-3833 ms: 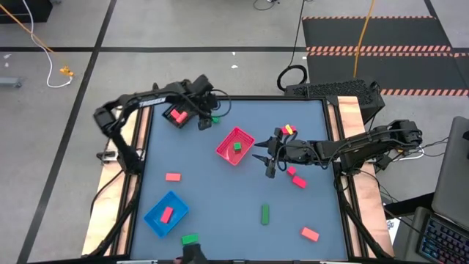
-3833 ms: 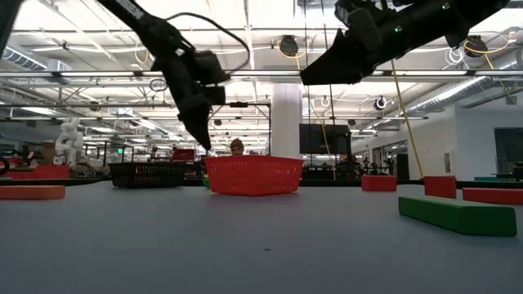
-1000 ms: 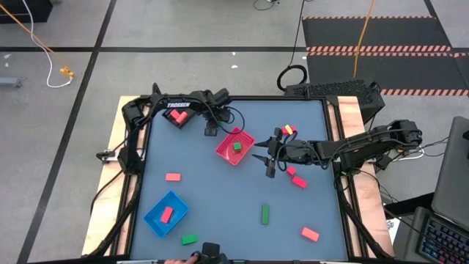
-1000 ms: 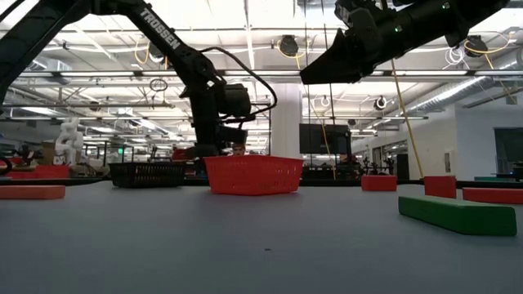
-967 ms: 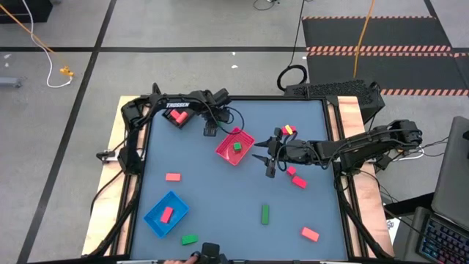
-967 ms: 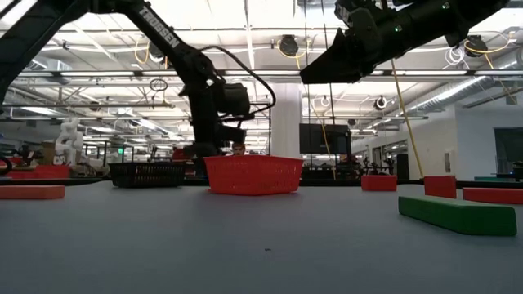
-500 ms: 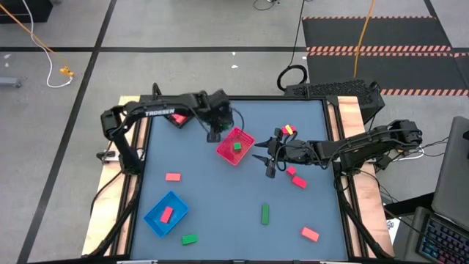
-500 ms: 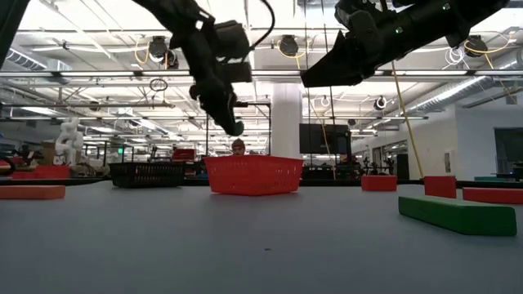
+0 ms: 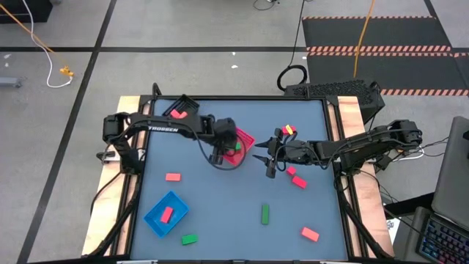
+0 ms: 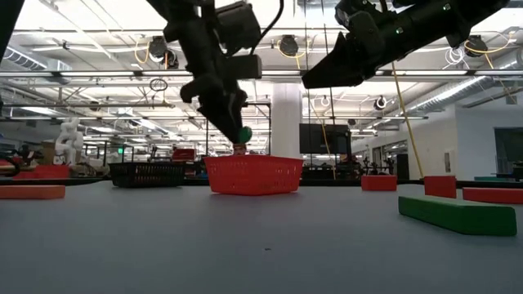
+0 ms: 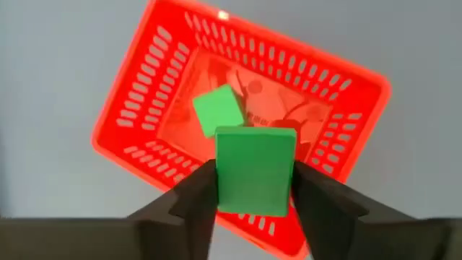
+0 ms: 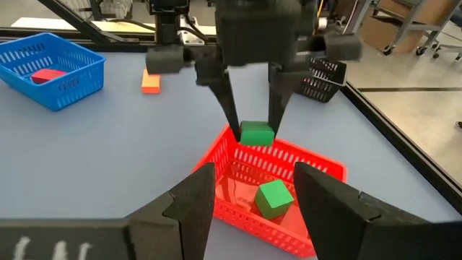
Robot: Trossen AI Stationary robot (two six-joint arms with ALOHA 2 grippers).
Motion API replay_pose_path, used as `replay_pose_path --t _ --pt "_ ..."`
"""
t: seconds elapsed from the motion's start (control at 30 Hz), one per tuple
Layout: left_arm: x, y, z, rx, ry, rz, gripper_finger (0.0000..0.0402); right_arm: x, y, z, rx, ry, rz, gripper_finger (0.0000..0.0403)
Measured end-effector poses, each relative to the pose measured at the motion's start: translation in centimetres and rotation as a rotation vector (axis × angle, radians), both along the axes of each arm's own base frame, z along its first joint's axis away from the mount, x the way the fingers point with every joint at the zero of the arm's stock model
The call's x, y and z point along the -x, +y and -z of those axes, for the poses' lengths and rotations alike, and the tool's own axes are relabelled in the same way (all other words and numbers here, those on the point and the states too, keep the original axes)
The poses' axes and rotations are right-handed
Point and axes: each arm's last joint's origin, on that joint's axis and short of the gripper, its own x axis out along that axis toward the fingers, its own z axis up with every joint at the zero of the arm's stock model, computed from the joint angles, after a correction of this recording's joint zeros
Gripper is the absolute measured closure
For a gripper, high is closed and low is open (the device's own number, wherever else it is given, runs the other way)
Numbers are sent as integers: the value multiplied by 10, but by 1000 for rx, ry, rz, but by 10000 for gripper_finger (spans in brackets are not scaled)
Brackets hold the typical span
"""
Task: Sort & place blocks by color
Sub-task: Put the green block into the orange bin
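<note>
My left gripper (image 10: 239, 131) is shut on a green block (image 11: 255, 170) and hangs above the pink-red square tray (image 9: 244, 138). The right wrist view shows the block (image 12: 256, 133) over the tray's (image 12: 317, 170) far wall. One green cube (image 11: 219, 110) lies on the tray floor. My right gripper (image 9: 267, 158) hovers open just right of the tray, fingers apart in its wrist view (image 12: 254, 173). Loose blocks lie flat on the table: red (image 9: 173, 177), green (image 9: 265, 214), green (image 9: 190, 239), red (image 9: 310, 234). My left gripper pinches the green block between its two fingers (image 12: 229, 101), one on each of two opposite side faces (image 11: 220, 173). The fingers come from above, pointing down, and the block sits at their free ends. It is lifted clear, level, above the tray.
A blue tray (image 9: 166, 213) with a red block stands near the table's near-left corner. A black tray (image 9: 181, 110) with two red blocks sits at the far-left edge. Two red blocks (image 9: 296, 177) and a red-yellow piece (image 9: 287, 130) lie by my right arm.
My left gripper stood low at the table just left of the red tray. It rose with the green block between its fingers, then moved right and toward the near edge until it hung over the tray. The block is lifted clear of the table.
</note>
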Motion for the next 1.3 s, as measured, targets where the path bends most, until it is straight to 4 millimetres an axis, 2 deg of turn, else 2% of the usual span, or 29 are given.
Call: replay_pose_path --t 0.23,0.43,0.57,0.7,0.87,1.0,1.1,1.3 --pt "3 10 7 8 -9 -55 116 0 0 0 0 -3 0 220" --pt "5 14 -2 -98 -30 -110 81 0 0 0 0 -3 0 220" --pt "15 19 -22 -113 -82 -173 79 0 0 1 1 6 0 220" --pt "28 19 -47 15 -179 -169 82 0 1 1 -60 -8 -1 220" --pt "42 13 -64 187 -397 -74 112 -1 6 1 -127 0 -156 220" --pt "56 4 -59 256 -564 -75 142 -1 7 1 -136 6 -196 220" --pt "66 -7 -47 312 -657 -102 162 -2 7 3 -167 5 -182 220" --pt "94 -35 -13 362 -705 -118 188 -9 7 17 -173 47 -176 220"
